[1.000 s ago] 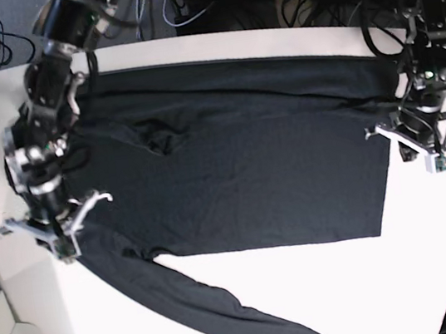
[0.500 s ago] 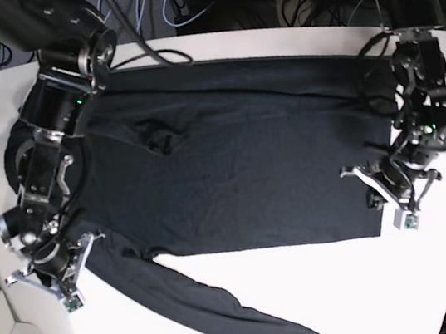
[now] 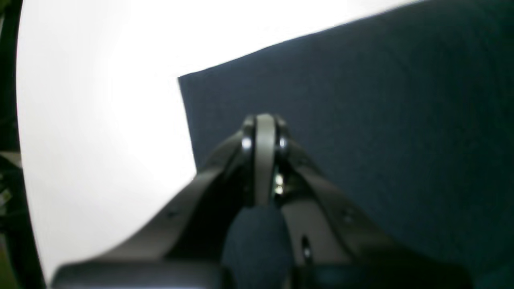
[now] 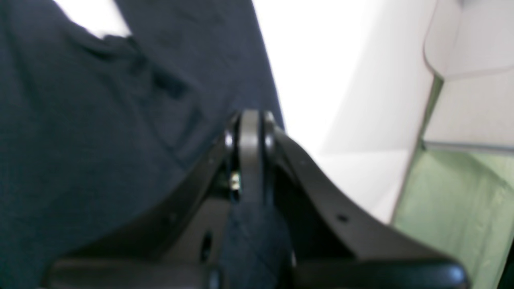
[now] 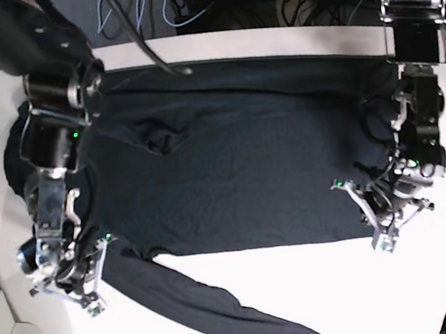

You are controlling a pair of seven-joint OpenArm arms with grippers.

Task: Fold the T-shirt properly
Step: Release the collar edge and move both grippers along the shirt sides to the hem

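With both my left gripper point(image 5: 379, 219) and right gripper point(image 5: 72, 278) pinched empty over the plain charcoal-black long-sleeved knit T-shirt point(image 5: 239, 164), I judge I'm at the reaching step and must open them before seizing its near edge.

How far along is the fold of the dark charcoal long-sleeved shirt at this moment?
Done: the dark charcoal long-sleeved T-shirt lies spread flat on the white table, one sleeve trailing toward the near edge. In hand: both arms are low at its near edge, the left gripper shut by the hem corner, the right gripper shut by the sleeve; no cloth visibly pinched. Left: every fold, since no layer is turned over.
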